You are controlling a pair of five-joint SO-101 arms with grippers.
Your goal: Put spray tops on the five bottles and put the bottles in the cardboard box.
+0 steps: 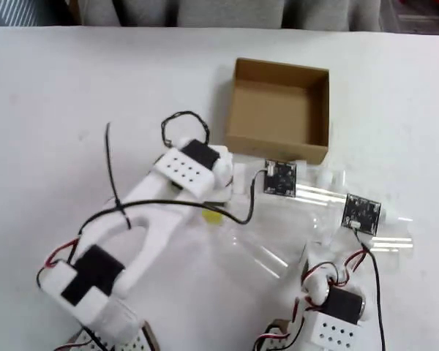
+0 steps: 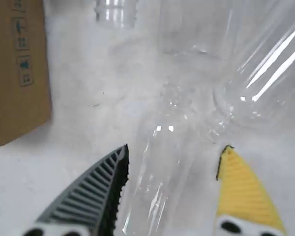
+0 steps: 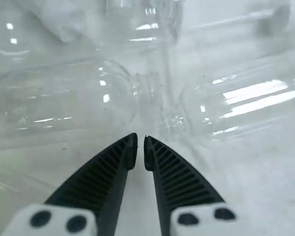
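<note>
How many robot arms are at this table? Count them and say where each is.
2. The left arm extends from the near left edge toward the cardboard box; the right arm stands at the near right edge, beside the clear bottles.

Robotics lab — white table point(image 1: 58, 80), bare wiring point(image 1: 111, 161)

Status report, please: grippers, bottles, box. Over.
Left gripper open, astride a lying bottle. Right gripper nearly shut, empty, facing other bottles. Cardboard box holds no bottle yet.
</note>
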